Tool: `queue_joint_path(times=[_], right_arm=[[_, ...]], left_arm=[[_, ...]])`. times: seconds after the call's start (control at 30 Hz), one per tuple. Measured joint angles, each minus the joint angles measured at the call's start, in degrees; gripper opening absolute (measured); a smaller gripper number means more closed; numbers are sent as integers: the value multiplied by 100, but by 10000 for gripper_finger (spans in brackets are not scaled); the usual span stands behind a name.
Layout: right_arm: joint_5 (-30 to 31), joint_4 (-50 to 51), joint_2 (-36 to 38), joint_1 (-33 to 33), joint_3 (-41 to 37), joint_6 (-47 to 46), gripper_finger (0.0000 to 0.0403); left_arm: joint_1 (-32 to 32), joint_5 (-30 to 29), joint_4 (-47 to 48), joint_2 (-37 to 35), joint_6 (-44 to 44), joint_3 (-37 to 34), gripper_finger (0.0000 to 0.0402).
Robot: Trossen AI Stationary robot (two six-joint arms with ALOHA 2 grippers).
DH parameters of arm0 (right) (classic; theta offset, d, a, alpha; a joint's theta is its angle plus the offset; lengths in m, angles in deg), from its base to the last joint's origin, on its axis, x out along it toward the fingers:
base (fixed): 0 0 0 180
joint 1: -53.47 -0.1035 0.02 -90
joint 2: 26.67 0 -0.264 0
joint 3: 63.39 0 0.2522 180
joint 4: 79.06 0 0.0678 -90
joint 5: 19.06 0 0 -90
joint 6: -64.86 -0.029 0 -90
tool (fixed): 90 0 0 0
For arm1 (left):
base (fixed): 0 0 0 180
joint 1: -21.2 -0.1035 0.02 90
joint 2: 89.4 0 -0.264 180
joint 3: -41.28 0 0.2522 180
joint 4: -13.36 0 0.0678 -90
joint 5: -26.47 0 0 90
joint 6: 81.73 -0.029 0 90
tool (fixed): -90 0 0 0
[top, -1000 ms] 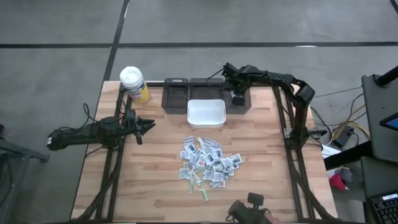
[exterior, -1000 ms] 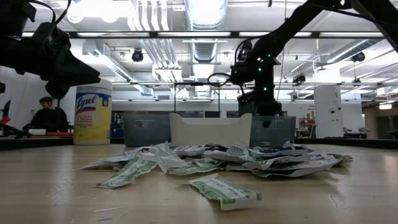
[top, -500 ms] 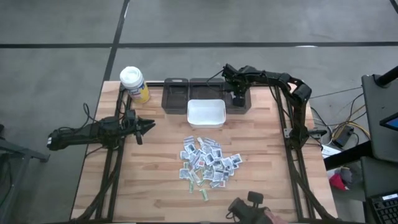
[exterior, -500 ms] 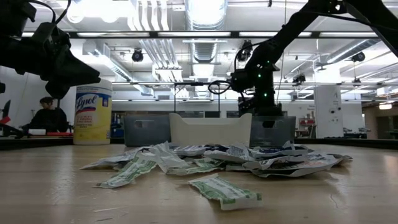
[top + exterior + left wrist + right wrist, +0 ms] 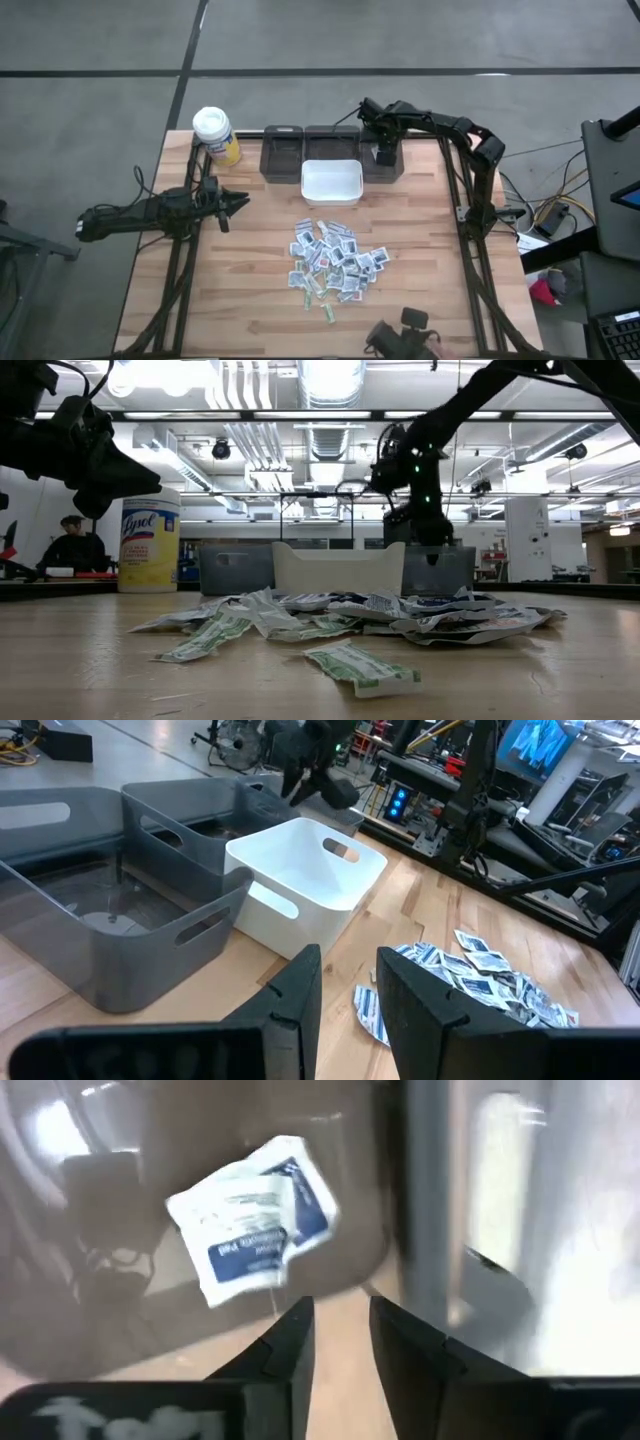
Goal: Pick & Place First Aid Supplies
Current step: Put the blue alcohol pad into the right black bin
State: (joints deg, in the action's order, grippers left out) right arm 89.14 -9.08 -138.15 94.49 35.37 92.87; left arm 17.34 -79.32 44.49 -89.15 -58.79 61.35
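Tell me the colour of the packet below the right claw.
White with blue print, clearest in the right wrist view.

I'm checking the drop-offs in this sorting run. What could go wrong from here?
The right gripper stands open over the right grey bin; the blue-and-white packet looks freed and tilted, and might catch the bin wall. The pile of packets overlaps heavily, so the next grasp could lift two. The left gripper waits beside the pile.

floor (image 5: 420,40): grey concrete, dark seam lines | ceiling (image 5: 320,400): exposed ducts and pipes, long bright strip lights | back of room: benches, seated person (image 5: 78,545) at far left | table (image 5: 250,290): pale wood planks | beside table: dark desk (image 5: 612,200), loose cables
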Motion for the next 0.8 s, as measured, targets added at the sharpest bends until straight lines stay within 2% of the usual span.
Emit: queue_joint_path(times=[0.13,0.33,0.43,0.63,0.8], right_arm=[[-443,566,388,-223,292,-484,107],[-1945,872,1357,-591,342,-1611,97],[-2478,961,1851,-772,273,-2231,91],[-2643,996,2690,-1181,211,-3396,82],[-2641,994,3213,-1554,211,-3920,74]], left_arm=[[0,0,-2,0,-31,0,94],[-2,-4,0,0,-59,0,94],[-2,-4,0,0,-61,0,94],[-2,-4,-1,0,-72,0,94],[-2,-4,0,0,-72,0,94]])
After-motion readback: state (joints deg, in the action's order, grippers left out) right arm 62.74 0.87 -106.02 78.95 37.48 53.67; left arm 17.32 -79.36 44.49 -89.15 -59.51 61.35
